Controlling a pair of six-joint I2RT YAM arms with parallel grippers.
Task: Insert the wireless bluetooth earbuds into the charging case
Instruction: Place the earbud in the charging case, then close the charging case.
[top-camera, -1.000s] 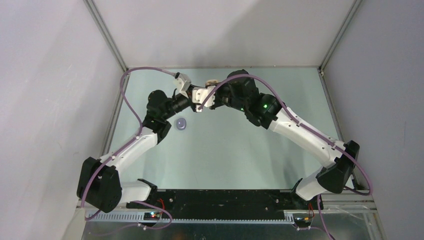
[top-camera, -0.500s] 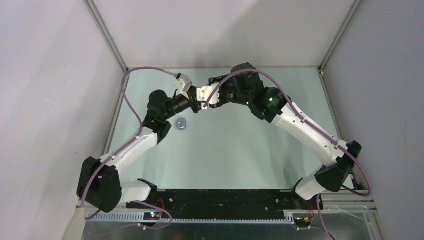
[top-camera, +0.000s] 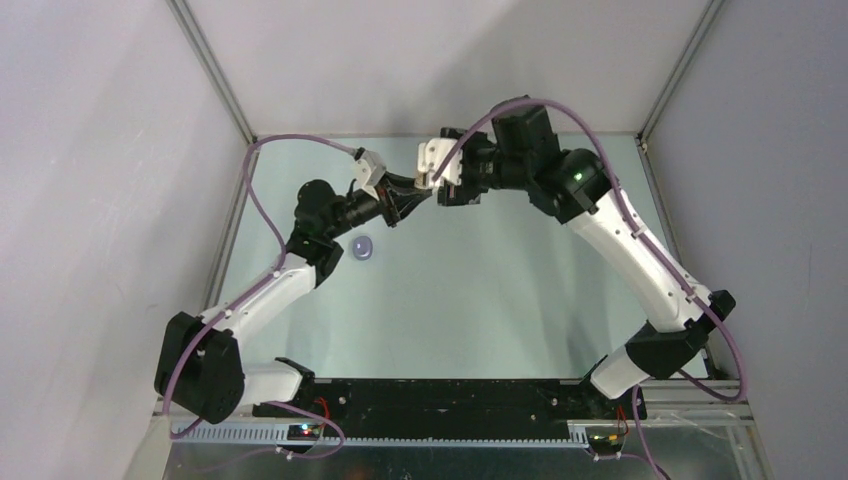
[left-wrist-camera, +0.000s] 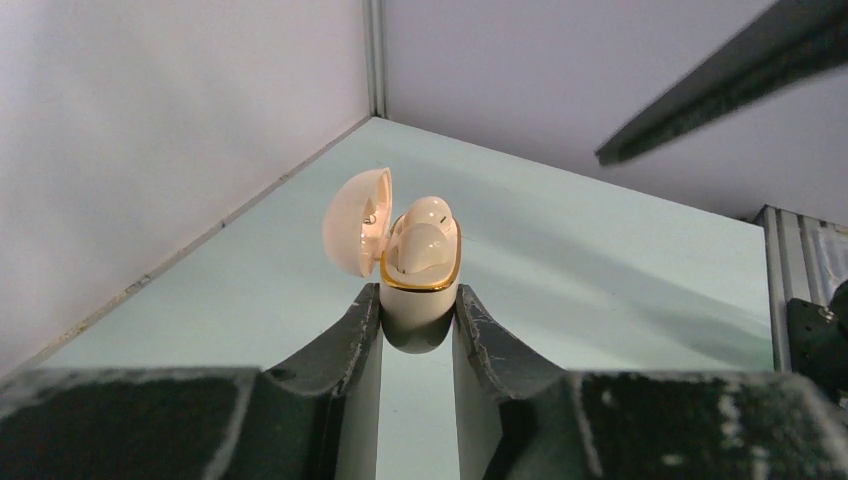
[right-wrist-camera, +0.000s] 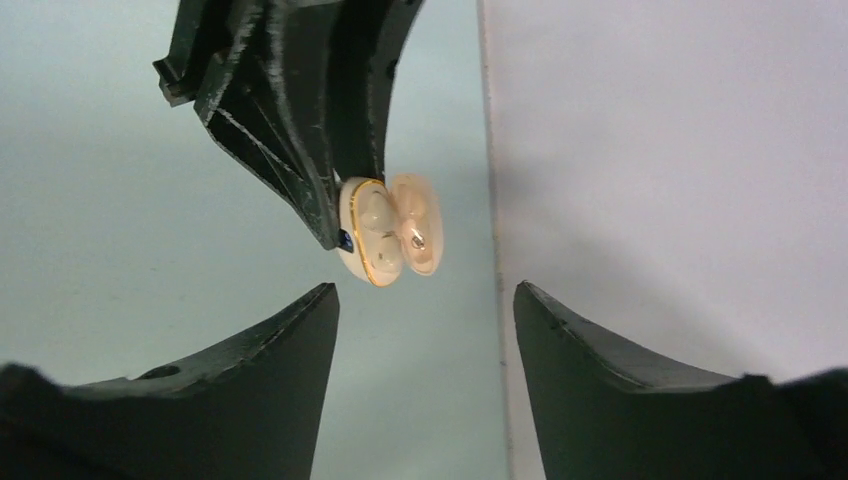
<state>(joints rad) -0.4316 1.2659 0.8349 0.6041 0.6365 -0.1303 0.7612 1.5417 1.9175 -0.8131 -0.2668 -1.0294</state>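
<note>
- The left gripper (left-wrist-camera: 418, 305) is clamped on the base of the charging case (left-wrist-camera: 420, 275). It holds the case up off the table (top-camera: 480, 290), near the middle.
- The case is cream with a gold rim, and its lid (left-wrist-camera: 355, 220) is swung open.
- Two pale earbuds (right-wrist-camera: 378, 232) sit in its wells.
- The right gripper (right-wrist-camera: 425, 300) hangs just in front of the case with its fingers spread wide and nothing between them.
- A lavender case (top-camera: 363, 247) lies on the table beside the left arm (top-camera: 280, 285), apart from the cream one.
</note>
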